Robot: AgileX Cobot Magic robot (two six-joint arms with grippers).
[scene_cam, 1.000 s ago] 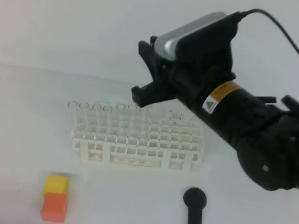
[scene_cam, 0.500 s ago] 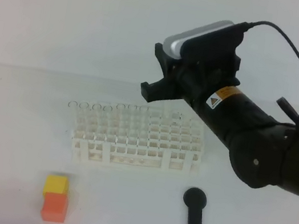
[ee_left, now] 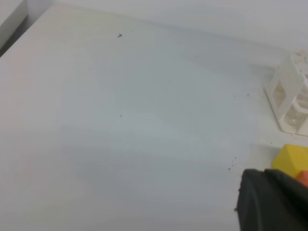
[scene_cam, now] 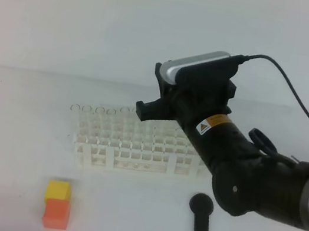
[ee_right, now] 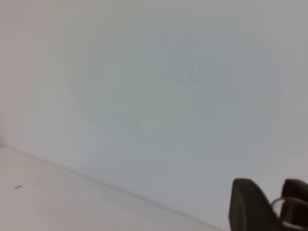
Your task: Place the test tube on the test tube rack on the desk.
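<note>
— Lower and a little leftward since a second ago, that's where the right arm has come: its right gripper [scene_cam: 146, 109] now hangs over the back rows of the white plastic lattice test tube rack [scene_cam: 140, 145]. How do its jaws stand?

— In the right wrist view two dark fingertips [ee_right: 248, 207] sit a small way apart with something thin and clear between them; whether that is the test tube I cannot tell.

— And the left gripper [ee_left: 272, 202]?

— Pressed together, low over the plain white desk [ee_left: 120, 120], just beside the yellow-and-orange block [scene_cam: 57, 204].

— Where does the rack stand?

— Upright on the desk, mid-table, with the block near its front left corner and a black round-headed rod [scene_cam: 200, 228] near its front right corner. A black cable [scene_cam: 301, 96] runs from the silver-topped wrist camera [scene_cam: 196, 66].
</note>
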